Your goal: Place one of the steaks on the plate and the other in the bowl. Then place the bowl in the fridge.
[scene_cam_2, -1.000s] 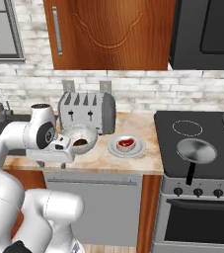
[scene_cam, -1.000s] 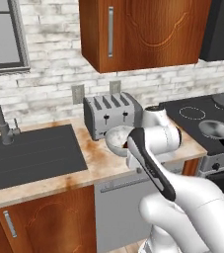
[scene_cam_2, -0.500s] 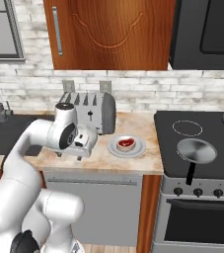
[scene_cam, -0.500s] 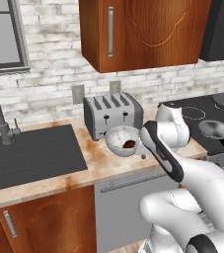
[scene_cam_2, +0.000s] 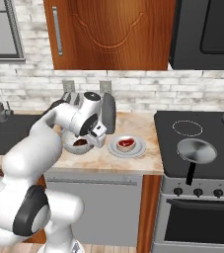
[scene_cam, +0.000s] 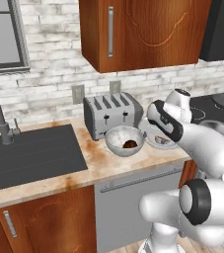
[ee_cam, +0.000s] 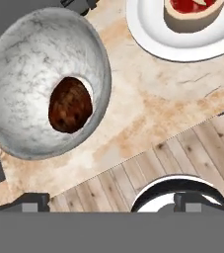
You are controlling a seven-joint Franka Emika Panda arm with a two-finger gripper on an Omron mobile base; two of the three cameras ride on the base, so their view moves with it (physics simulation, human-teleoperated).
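Hand view looks down on the deep, mottled whitish-grey stone-like bowl point(ee_cam: 47, 81), and the dark brown steak point(ee_cam: 70, 104) lies in its bottom. Just beside the bowl, apart from it, is the shallow round light-grey plate point(ee_cam: 153, 37) with the red steak with a pale rim point(ee_cam: 192, 11) on it. Both stand on the beige speckled stone counter point(ee_cam: 148, 104), near its front edge, beyond which the wooden plank floor point(ee_cam: 182, 153) shows. The two dark finger tips point(ee_cam: 34, 201) stand far apart at the bottom corners, spread wide with nothing between them, so the gripper point(ee_cam: 113, 202) is released and holds nothing

In the left base view the bowl point(scene_cam: 125, 140) sits just in front of the silver four-slot toaster point(scene_cam: 112, 114), with the brown steak point(scene_cam: 130, 145) inside it. The plate point(scene_cam: 156, 139) lies to the right of the bowl, partly behind the white arm. The dark sink basin point(scene_cam: 29, 154) is well to the left of the bowl

In the right base view the bowl point(scene_cam_2: 78, 145) is partly hidden by the wrist, and the gripper point(scene_cam_2: 97, 139) hangs above its right rim. The plate point(scene_cam_2: 127, 146) with the red steak point(scene_cam_2: 126, 143) lies right of the bowl, and the black stove top point(scene_cam_2: 202, 143) with a grey black-handled frying pan point(scene_cam_2: 196, 150) is farther right
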